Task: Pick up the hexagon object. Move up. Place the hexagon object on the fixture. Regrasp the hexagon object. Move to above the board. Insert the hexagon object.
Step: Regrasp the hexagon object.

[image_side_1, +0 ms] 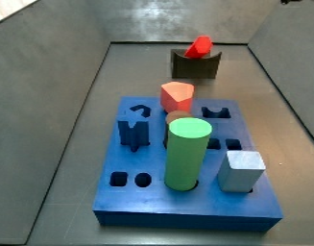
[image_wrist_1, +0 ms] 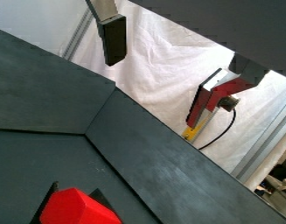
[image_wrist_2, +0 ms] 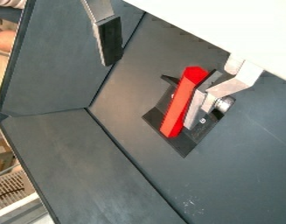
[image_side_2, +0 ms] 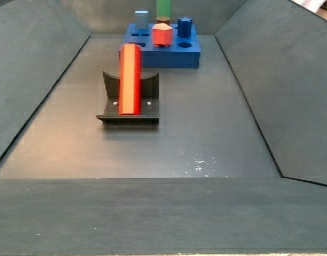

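The hexagon object, a long red prism, leans upright on the dark fixture (image_side_2: 130,112) in both side views (image_side_2: 130,72) (image_side_1: 199,46). It also shows in both wrist views (image_wrist_2: 177,107) (image_wrist_1: 75,208), below the gripper. My gripper (image_wrist_2: 169,63) (image_wrist_1: 177,61) is open and empty above the fixture, with the jaws wide apart. One finger (image_wrist_2: 110,42) with its dark pad is off to one side of the prism; the silver finger (image_wrist_2: 230,83) is just beyond it. The gripper does not show in either side view.
The blue board (image_side_1: 185,207) (image_side_2: 173,55) lies at one end of the grey-walled bin. It holds a green cylinder (image_side_1: 187,154), a pale red piece (image_side_1: 178,95), a grey cube (image_side_1: 243,171) and a blue piece (image_side_1: 133,130). White cloth (image_wrist_1: 169,52) hangs beyond the wall.
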